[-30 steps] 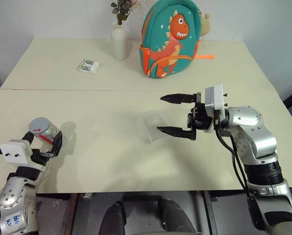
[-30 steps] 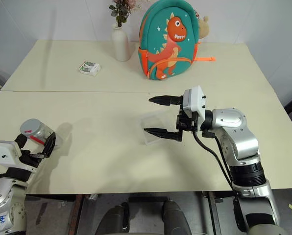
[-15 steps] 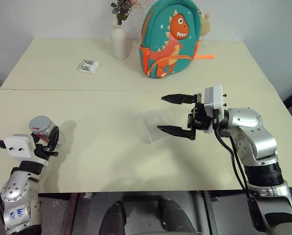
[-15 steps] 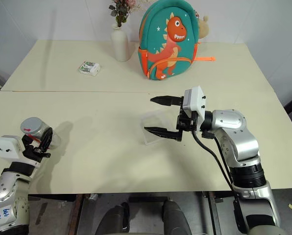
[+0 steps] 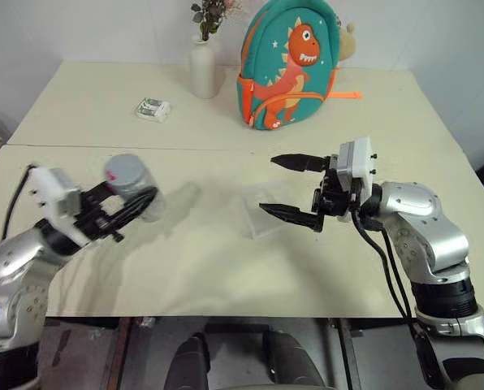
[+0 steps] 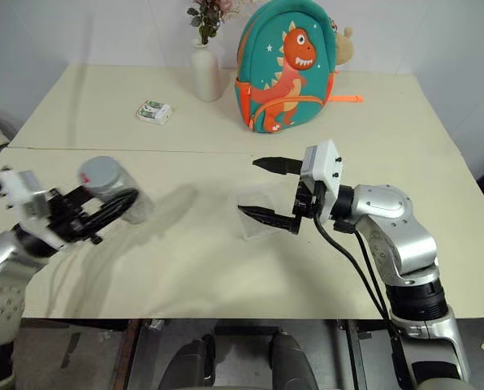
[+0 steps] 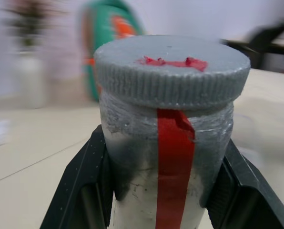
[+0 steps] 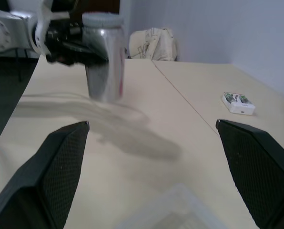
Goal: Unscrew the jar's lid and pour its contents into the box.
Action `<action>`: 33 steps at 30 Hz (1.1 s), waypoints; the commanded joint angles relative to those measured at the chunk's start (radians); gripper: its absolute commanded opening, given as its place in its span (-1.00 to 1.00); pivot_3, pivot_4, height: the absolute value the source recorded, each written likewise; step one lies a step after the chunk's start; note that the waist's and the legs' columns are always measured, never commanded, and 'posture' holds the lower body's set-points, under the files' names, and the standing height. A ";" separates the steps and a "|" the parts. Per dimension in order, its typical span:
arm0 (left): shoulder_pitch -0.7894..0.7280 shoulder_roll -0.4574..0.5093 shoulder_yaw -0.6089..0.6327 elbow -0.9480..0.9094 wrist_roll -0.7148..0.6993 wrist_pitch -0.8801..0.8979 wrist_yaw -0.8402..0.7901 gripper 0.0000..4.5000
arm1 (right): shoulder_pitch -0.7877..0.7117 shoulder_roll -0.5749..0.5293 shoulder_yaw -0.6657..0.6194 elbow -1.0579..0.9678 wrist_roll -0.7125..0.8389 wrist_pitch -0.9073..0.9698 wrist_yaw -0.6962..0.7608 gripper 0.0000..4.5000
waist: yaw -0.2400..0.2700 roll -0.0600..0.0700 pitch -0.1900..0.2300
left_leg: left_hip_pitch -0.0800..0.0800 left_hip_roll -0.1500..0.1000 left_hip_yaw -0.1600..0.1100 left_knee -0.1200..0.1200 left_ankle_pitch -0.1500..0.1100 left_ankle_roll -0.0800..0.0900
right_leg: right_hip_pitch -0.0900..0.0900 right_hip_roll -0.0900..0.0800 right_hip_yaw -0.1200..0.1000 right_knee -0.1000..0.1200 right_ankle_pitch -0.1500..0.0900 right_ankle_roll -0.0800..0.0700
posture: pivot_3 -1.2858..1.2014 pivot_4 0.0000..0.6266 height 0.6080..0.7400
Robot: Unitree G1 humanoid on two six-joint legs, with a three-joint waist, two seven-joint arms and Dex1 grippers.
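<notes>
Lifted and carried toward the middle since a second ago, the left tool (image 5: 122,205) now holds the jar (image 5: 136,195) above the worktop (image 5: 201,260), where earlier it sat low at the near left edge with its fingers spread around the jar. Its two black fingers (image 7: 87,191) are pinched against the jar's clear sides, just under the lid. The lid (image 7: 172,67), grey and ribbed at the rim, is screwed on, with a scrap of red on top and a red strip running down the glass below it. Whatever the jar contains cannot be made out.

The right tool (image 5: 291,187) has kept its place, pointing toward the robot's left with its fingers spread wide and nothing between them. It hovers over the clear plastic box (image 5: 262,213), which rests on the worktop at the centre, well apart from the jar.

At the far side of the worktop stand a white vase (image 5: 203,71) with flowers and a teal dinosaur backpack (image 5: 291,65), with a small white-and-green packet (image 5: 153,109) lying to the left of the vase.
</notes>
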 commanded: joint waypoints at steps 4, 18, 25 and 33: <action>-0.187 -0.030 -0.202 0.126 0.117 -0.024 -0.115 -0.11 | -0.039 0.049 0.000 -0.120 0.042 0.137 -0.170 1.00 | -0.001 0.000 0.000 | 0.000 0.000 0.001 0.000 0.000 0.000 | 0.000 0.001 0.001 0.000 0.002 0.004 | 0.03 -0.52 1.00; -0.342 -0.190 -0.342 0.283 0.234 -0.090 -0.187 -0.11 | -0.114 0.143 0.062 -0.134 0.063 0.317 -0.302 1.00 | 0.002 0.000 0.000 | -0.006 0.008 0.002 0.002 0.001 -0.002 | -0.013 0.012 0.005 0.010 0.008 0.015 | 0.03 -0.52 1.00; -0.363 -0.226 -0.349 0.317 0.256 -0.111 -0.208 -0.11 | -0.120 0.138 0.099 -0.102 0.029 0.310 -0.289 1.00 | 0.004 0.000 0.000 | -0.006 0.008 0.002 0.003 0.001 -0.002 | -0.013 0.012 0.006 0.010 0.008 0.015 | 0.03 -0.52 1.00; -0.374 -0.253 -0.350 0.323 0.269 -0.120 -0.208 -0.11 | -0.130 0.141 0.117 -0.060 0.001 0.293 -0.273 1.00 | 0.004 0.000 0.000 | -0.006 0.008 0.002 0.005 0.001 -0.002 | -0.013 0.013 0.006 0.011 0.008 0.016 | 0.03 -0.52 1.00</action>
